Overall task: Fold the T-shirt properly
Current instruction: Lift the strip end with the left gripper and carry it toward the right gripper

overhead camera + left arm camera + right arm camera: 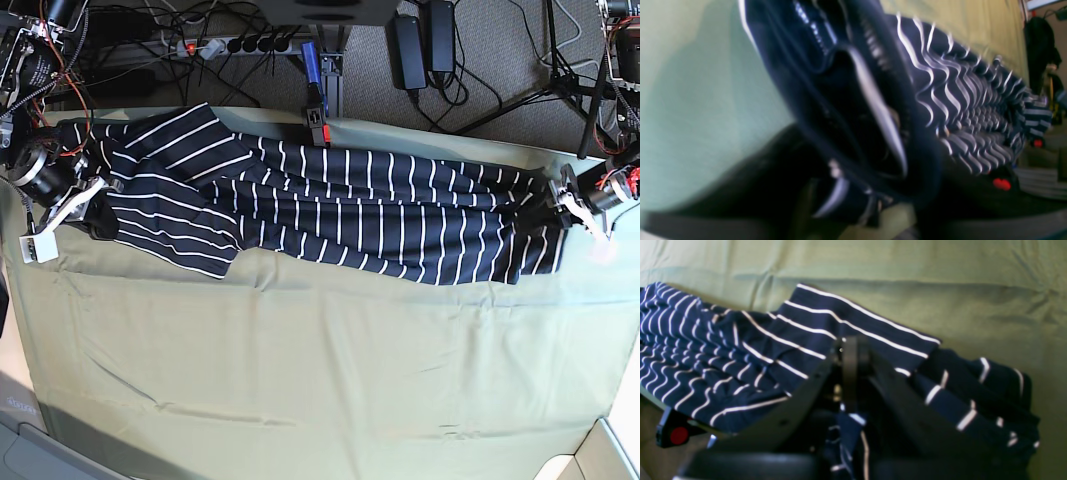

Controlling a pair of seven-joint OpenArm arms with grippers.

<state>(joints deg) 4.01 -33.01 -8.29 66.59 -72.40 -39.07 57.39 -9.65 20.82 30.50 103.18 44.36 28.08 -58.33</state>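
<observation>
The T-shirt [350, 210], dark navy with thin white stripes, lies stretched in a long band across the far half of the table. My right gripper [95, 205] hovers empty above one end of it at the left side of the base view. In the right wrist view the black fingers [850, 373] are shut with striped cloth [740, 356] lying below them. My left gripper [562, 205] sits at the shirt's other end. In the blurred left wrist view a bunched, folded edge of the shirt [957, 100] fills the space between the jaws, which are closing on it.
The olive-green table cloth [320, 370] covers the table, with shallow creases toward the front. A blue clamp with a red part [316, 115] grips the far edge behind the shirt. A power strip and cables [230, 45] lie on the floor beyond.
</observation>
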